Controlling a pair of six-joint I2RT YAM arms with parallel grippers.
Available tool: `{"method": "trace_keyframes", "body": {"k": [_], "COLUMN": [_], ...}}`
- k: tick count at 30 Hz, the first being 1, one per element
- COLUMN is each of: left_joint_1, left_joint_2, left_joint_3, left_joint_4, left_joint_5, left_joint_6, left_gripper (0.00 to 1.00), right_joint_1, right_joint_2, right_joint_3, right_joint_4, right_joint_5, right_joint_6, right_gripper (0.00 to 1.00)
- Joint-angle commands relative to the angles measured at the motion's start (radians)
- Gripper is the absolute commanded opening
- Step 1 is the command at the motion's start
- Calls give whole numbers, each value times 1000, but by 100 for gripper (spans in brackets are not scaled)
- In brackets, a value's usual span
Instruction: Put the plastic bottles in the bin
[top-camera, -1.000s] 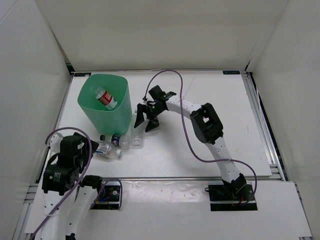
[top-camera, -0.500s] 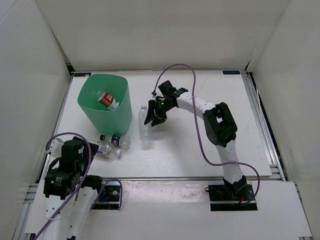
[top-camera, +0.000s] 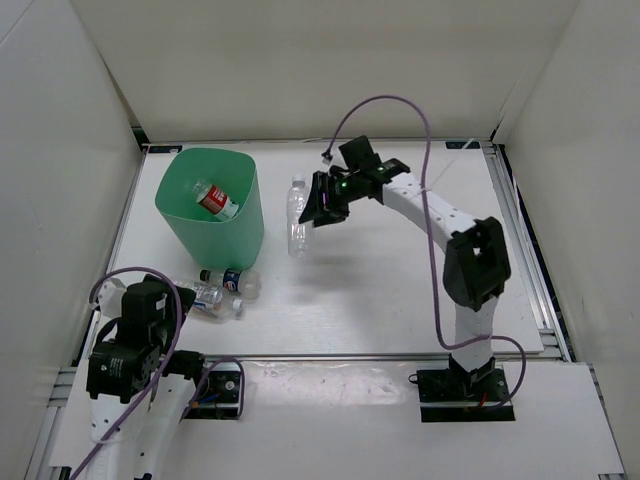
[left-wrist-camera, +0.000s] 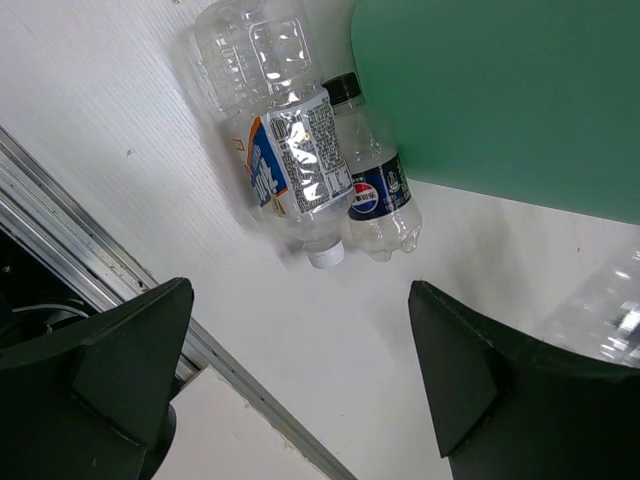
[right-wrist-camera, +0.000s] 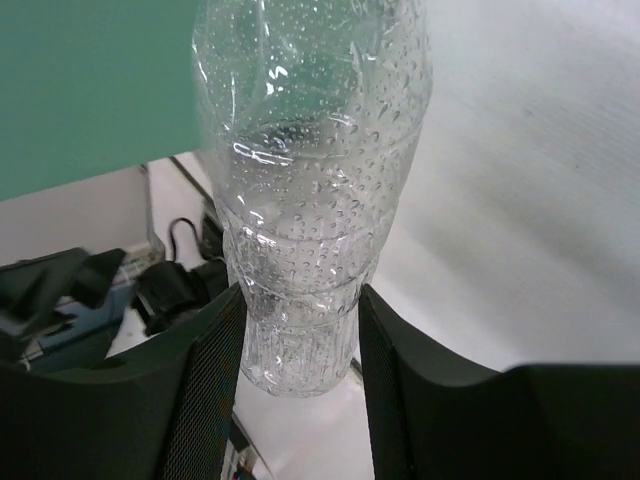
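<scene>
My right gripper (top-camera: 322, 203) is shut on a clear plastic bottle (top-camera: 297, 215) and holds it in the air just right of the bin (top-camera: 228, 240), a mint-green tub. In the right wrist view the wet clear bottle (right-wrist-camera: 310, 200) sits between both fingers (right-wrist-camera: 205, 390), with the bin (right-wrist-camera: 90, 80) at upper left. A red-labelled bottle (top-camera: 212, 199) lies inside the bin. Two bottles lie on the table in front of the bin: a blue-labelled one with a dark cap (left-wrist-camera: 375, 190) and a white-capped one (left-wrist-camera: 290, 165). My left gripper (left-wrist-camera: 300, 300) hangs open above them, holding nothing.
The bin wall (left-wrist-camera: 500, 90) fills the upper right of the left wrist view. A metal rail (left-wrist-camera: 100, 270) runs along the table's near edge beside the two lying bottles. White walls enclose the table on three sides.
My right gripper shut on the clear bottle that lay by the bin and lifted it up and back. The left arm has kept still and stayed open.
</scene>
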Motion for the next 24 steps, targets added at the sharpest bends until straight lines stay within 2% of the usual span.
{"method": "trace_keyframes", "body": {"k": [1, 4, 7, 8, 9, 11, 15, 19, 21, 22, 23, 24], "left_joint_1": [-3, -3, -3, -3, -3, -3, -3, -3, -3, -3, -3, -3], "left_joint_2": [-4, -4, 5, 16, 30, 45, 80, 90, 90, 90, 80, 80], "left_joint_3": [0, -9, -22, -22, -32, -32, -74, -106, -118, -134, -143, -155], "left_joint_4": [-12, -3, 35, 35, 35, 35, 46, 46, 60, 70, 99, 115], "left_joint_5": [-23, -23, -11, -11, -11, 7, 49, 59, 59, 59, 59, 59], "left_joint_6": [-7, -16, -3, 10, 10, 10, 35, 23, 23, 23, 23, 23], "left_gripper": [100, 100, 100, 100, 100, 100, 100, 100, 100, 100, 100, 100], "right_joint_1": [-15, -15, 31, 42, 65, 99, 152, 197, 234, 244, 254, 269], "right_joint_2": [-158, -170, -91, -23, 17, 118, 135, 241, 226, 226, 226, 226], "right_joint_3": [61, 205, 453, 529, 683, 793, 720, 841, 800, 781, 790, 811], "right_joint_4": [16, 25, 34, 34, 43, 75, 269, 303, 346, 346, 302, 253], "right_joint_5": [25, 40, 68, 77, 77, 116, 236, 267, 302, 302, 287, 287], "right_joint_6": [23, 81, 82, 82, 82, 82, 82, 42, -24, -46, -90, -116], "right_gripper": [13, 12, 12, 12, 12, 12, 13, 17, 29, 38, 74, 93]}}
